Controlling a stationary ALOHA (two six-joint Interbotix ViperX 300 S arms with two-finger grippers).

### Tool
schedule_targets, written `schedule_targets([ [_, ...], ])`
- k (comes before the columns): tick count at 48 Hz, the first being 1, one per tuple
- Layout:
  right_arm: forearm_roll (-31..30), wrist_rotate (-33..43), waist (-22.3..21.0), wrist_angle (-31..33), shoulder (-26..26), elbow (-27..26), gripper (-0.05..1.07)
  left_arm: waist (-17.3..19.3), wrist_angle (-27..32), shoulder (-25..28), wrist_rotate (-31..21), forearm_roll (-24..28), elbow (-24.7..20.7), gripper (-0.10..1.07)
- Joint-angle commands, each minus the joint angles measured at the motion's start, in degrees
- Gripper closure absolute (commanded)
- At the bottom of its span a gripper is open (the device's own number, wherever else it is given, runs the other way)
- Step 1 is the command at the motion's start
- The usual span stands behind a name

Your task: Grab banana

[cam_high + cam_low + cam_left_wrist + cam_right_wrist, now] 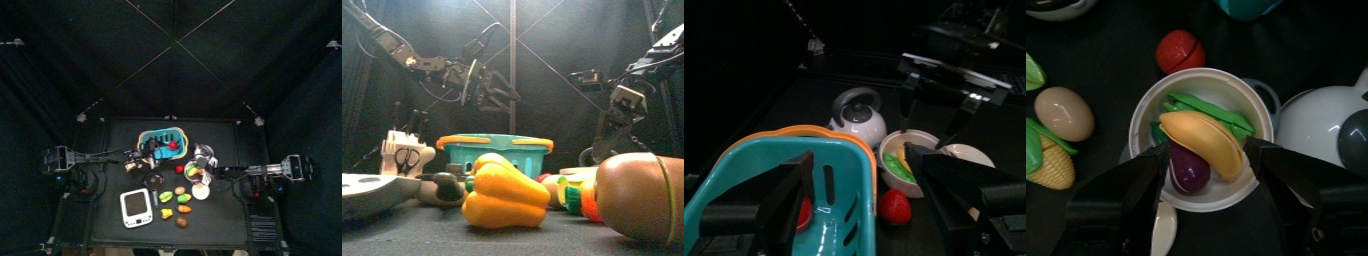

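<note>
- Now I am hovering my right gripper (1203, 175) over the banana (1205, 143) in the white bowl (1146, 105), jaws wide apart.
- Nothing is gripped; closing and lifting are remaining.
- My left jaws are open.

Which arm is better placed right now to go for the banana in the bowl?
Right. Its open claw hangs directly over the white round bowl holding the yellow curved toy banana. The left claw sits over the teal plastic basket, beside the bowl.

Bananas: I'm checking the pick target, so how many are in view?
1. The banana lies in the white bowl, on green and purple pieces; others may be hidden.
</note>
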Motion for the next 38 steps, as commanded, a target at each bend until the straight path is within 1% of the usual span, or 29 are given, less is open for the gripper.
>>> schedule_targets([
  [1, -0.5, 0.0, -0.1, 0.5, 1.7, -1.9, 0.10, 0.0, -2.3, -1.1, 0.1, -1.7, -0.2, -0.05],
  [7, -0.6, -0.1, 0.0, 0.7, 4.0, -2.8, 0.10, -0.1, -2.5, -1.1, 0.2, -3.4, 0.0, -0.05],
  [19, -0.4, 0.0, 0.4, 0.7, 7.7, -3.8, 0.10, 0.0, -2.6, -1.1, 0.1, -3.5, 0.1, -0.05],
  [25, -0.6, 0.0, 0.4, 0.7, 8.3, -4.0, 0.12, 0.0, -2.6, -1.0, 0.1, -3.6, 0.3, -0.05],
  [31, -0.6, 0.0, 0.4, 0.7, 8.3, -4.1, 0.19, -0.1, -2.6, -0.9, 0.1, -3.6, 0.3, -0.05],
  [38, -0.6, 0.0, 0.7, 0.7, 7.4, -4.2, 0.31, 0.1, -2.5, -0.9, 0.1, -3.6, 0.3, -0.05],
])
